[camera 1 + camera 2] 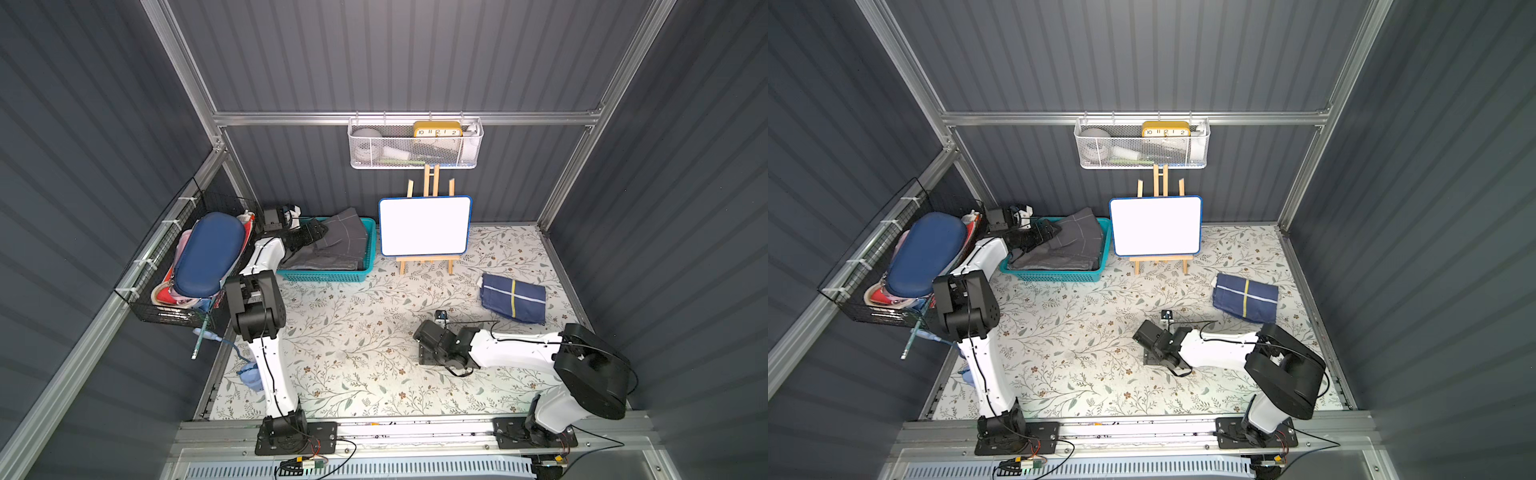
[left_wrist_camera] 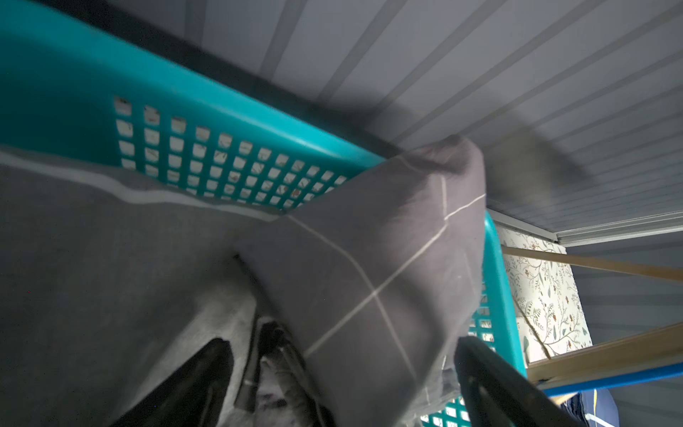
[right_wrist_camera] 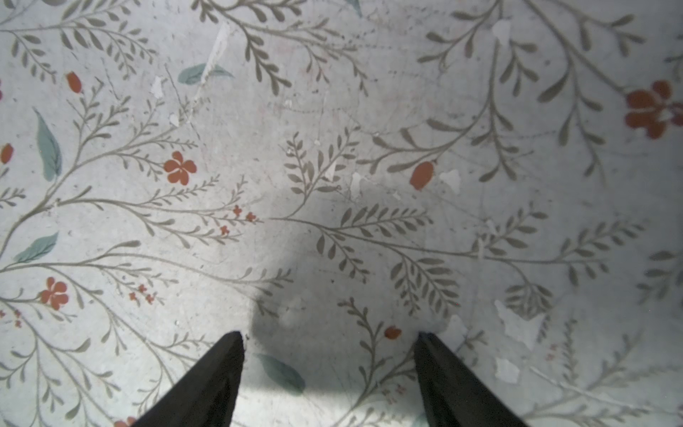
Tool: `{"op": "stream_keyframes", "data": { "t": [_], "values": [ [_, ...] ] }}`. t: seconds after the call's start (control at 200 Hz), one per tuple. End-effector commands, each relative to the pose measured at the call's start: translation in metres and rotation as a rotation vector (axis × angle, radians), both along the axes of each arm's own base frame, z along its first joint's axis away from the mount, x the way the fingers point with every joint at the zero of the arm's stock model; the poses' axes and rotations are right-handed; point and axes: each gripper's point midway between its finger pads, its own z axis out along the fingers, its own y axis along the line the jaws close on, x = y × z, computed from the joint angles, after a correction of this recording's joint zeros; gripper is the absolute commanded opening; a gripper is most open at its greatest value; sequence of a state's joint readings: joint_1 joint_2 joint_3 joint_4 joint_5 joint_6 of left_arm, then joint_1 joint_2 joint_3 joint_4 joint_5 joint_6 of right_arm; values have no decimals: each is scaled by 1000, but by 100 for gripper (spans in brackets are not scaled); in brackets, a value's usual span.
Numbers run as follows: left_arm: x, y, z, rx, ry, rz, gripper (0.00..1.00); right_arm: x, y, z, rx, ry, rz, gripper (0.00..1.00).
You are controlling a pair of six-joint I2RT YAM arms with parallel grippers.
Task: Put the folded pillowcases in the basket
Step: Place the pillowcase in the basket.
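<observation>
The teal basket point(image 1: 328, 275) point(image 1: 1054, 275) stands at the back left of the floral table. A folded grey pillowcase point(image 1: 338, 245) point(image 1: 1073, 245) with thin pale lines lies inside it, one corner sticking up over the far rim. My left gripper point(image 1: 309, 237) point(image 1: 1038, 237) reaches into the basket's left end. In the left wrist view the left gripper point(image 2: 343, 351) is open, its fingers wide apart either side of a fold of the pillowcase point(image 2: 369, 258), in front of the basket wall point(image 2: 221, 155). My right gripper point(image 1: 426, 345) point(image 1: 1148, 345) point(image 3: 330, 336) is open and empty, low over bare table.
A folded navy cloth point(image 1: 513, 297) with a yellow stripe lies at the right. A whiteboard on a wooden easel point(image 1: 424, 226) stands just right of the basket. A black wire basket point(image 1: 187, 270) hangs on the left wall, a white mesh rack point(image 1: 415, 145) on the back wall.
</observation>
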State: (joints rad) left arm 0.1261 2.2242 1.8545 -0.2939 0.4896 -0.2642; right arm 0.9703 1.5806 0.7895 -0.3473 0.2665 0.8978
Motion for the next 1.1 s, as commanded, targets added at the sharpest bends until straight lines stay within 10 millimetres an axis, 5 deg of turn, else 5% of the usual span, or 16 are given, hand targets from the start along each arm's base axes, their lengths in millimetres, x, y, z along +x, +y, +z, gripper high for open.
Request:
{"op": "stream_keyframes", "data": {
  "t": [0.0,0.23,0.625,0.795,1.095],
  "values": [
    [3,0,-6,-32,32,11,99,-8,-7,-12,-23,44,-7,78],
    [9,-7,-18,-93,37,-10,96,-10,-8,-14,-21,47,-9,78],
    [26,-17,-3,-171,-63,-54,73,-12,-9,-18,-18,55,-13,78],
    [31,-17,11,-161,-105,-62,50,-12,-9,-18,-17,54,-15,78],
    [31,-36,72,9,-282,-116,3,-11,-7,-16,-12,54,-11,78]
  ]
}}
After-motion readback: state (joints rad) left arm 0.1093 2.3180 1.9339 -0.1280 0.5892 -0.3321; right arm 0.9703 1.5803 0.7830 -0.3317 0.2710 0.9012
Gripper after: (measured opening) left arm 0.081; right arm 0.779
